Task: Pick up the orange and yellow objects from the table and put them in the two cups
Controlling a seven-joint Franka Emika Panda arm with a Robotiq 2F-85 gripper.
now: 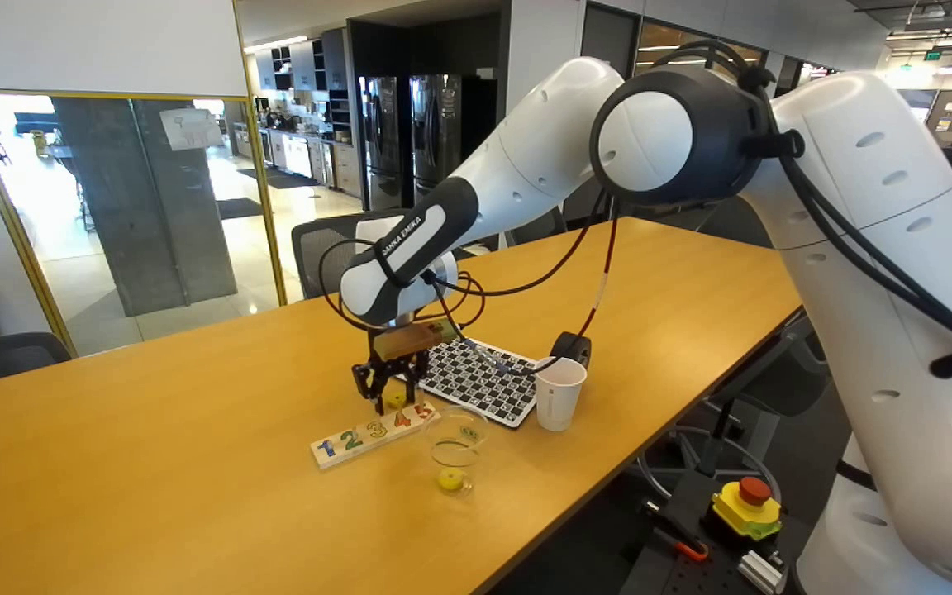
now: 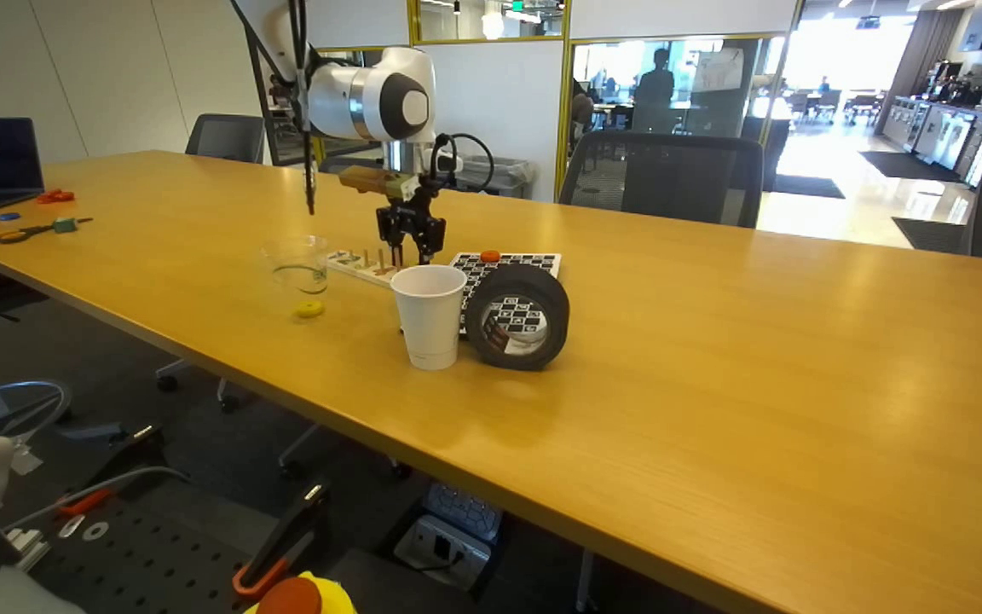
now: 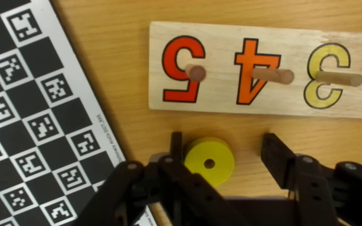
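On the desk (image 1: 154,479) there lay the number strip (image 3: 295,59), a flat piece of pale wood with painted numerals. The yellow disc (image 3: 211,171) lay flat beside this strip, along the long edge where the numerals had their tops, near the end which carried the 5. It was close to the strip, but apart from it.

The hand (image 3: 222,150) was low beside the same edge of the strip, with the disc between its two fingers. They stood apart, with more room than the disc needed, so the hand had hold of nothing. In the wrist view the disc lay just beside the finger (image 3: 176,147) which was level with the 5 of the strip; whether they touched, I could not tell. Toward the opposite finger (image 3: 275,160), which was level with the 4, a gap of bare desk was visible.

Past the 5 end of the strip lay the checkered board (image 3: 44,125); in an exterior view the orange piece (image 2: 490,256) rested on it, close to its border. The clear cup (image 1: 453,452) stood near the strip, on the side of the numerals' feet, with a second yellow piece (image 1: 451,478) at its bottom. The white cup (image 2: 430,320) stood upright past the 5 end, near the black tape roll (image 2: 512,280).
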